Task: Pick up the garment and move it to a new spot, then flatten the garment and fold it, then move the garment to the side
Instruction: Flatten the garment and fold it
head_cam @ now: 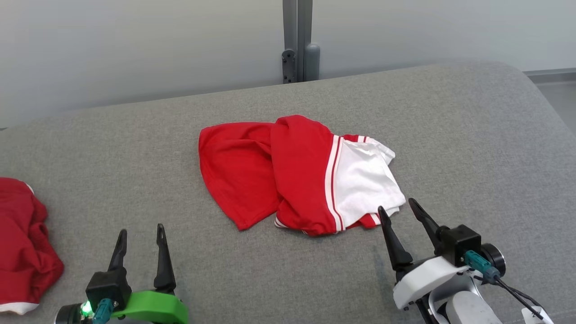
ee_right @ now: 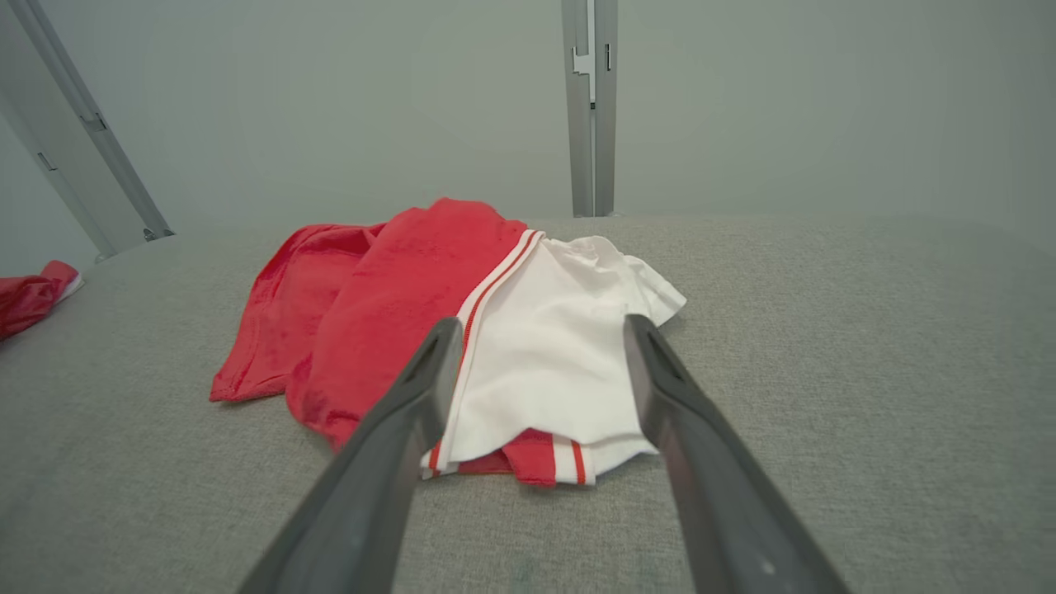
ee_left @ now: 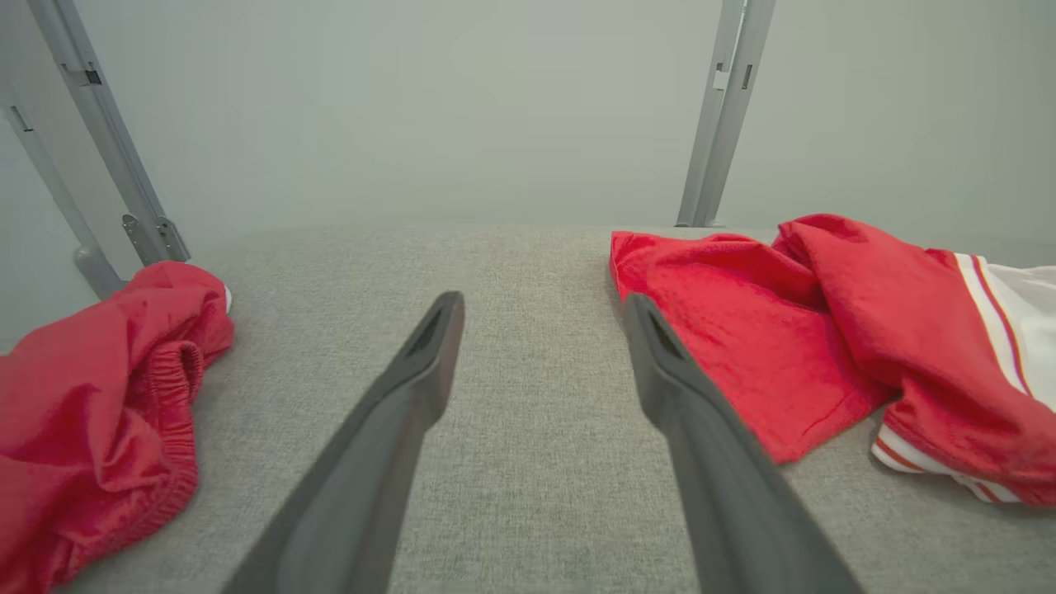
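A red garment with a white panel and red-and-white stripes [head_cam: 297,173] lies crumpled in a loose fold in the middle of the grey padded surface; it is also at the right of the left wrist view [ee_left: 825,330] and straight ahead in the right wrist view [ee_right: 462,330]. My right gripper [head_cam: 396,209] is open just off the garment's near right corner, fingers pointing at the white panel, nothing between them. My left gripper [head_cam: 141,234] is open at the lower left, well clear of the garment and empty.
A second red cloth item with an elastic band [head_cam: 22,252] lies bunched at the left edge of the surface [head_cam: 472,148]. A grey upright post [head_cam: 298,40] stands behind the far edge against a pale wall.
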`<state>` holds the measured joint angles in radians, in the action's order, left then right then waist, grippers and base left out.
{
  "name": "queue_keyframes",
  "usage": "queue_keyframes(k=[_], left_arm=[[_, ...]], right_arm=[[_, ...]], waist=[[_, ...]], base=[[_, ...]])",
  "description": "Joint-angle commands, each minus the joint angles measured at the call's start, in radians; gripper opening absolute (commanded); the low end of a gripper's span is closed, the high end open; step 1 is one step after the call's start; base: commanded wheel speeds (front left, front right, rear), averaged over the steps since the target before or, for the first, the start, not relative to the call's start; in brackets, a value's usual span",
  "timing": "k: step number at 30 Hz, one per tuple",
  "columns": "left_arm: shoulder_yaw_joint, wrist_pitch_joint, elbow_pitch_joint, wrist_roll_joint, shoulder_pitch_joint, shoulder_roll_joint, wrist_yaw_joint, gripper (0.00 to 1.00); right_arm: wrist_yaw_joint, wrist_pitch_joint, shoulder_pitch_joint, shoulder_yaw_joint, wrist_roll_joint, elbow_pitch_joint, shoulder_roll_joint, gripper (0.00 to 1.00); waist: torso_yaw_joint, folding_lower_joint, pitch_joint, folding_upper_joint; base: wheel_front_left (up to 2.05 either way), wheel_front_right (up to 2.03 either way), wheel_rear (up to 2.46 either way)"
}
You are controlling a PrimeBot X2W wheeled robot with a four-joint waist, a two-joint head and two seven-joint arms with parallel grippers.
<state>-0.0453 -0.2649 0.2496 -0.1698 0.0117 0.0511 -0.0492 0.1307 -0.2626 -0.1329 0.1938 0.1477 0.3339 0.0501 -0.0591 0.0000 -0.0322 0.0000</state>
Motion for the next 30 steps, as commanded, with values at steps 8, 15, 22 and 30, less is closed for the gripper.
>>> queue_keyframes(k=[8,15,22,30], left_arm=[[-0.023,0.001,-0.007,-0.012,-0.039,0.0,0.001,1.0],[-0.064,0.001,-0.033,-0.009,0.008,0.0,0.004,1.0],[-0.091,0.001,-0.03,-0.003,0.052,0.0,0.015,1.0],[-0.11,0.001,-0.031,-0.004,0.087,0.0,0.009,1.0]], right_arm=[[0.0,-0.003,0.032,-0.022,0.007,0.007,0.001,1.0],[0.0,-0.003,-0.022,-0.081,-0.006,0.036,0.003,1.0],[0.0,-0.003,-0.102,-0.201,0.043,0.113,0.001,1.0],[0.0,-0.003,-0.154,-0.213,0.059,0.182,0.002,1.0]], waist=[[0.017,0.0,0.008,0.0],[0.046,0.0,-0.062,0.0],[0.085,0.0,-0.154,0.0],[0.117,0.0,-0.216,0.0]], base=[[0.0,0.0,0.0],[0.0,0.0,0.0],[0.0,0.0,0.0],[0.0,0.0,0.0]])
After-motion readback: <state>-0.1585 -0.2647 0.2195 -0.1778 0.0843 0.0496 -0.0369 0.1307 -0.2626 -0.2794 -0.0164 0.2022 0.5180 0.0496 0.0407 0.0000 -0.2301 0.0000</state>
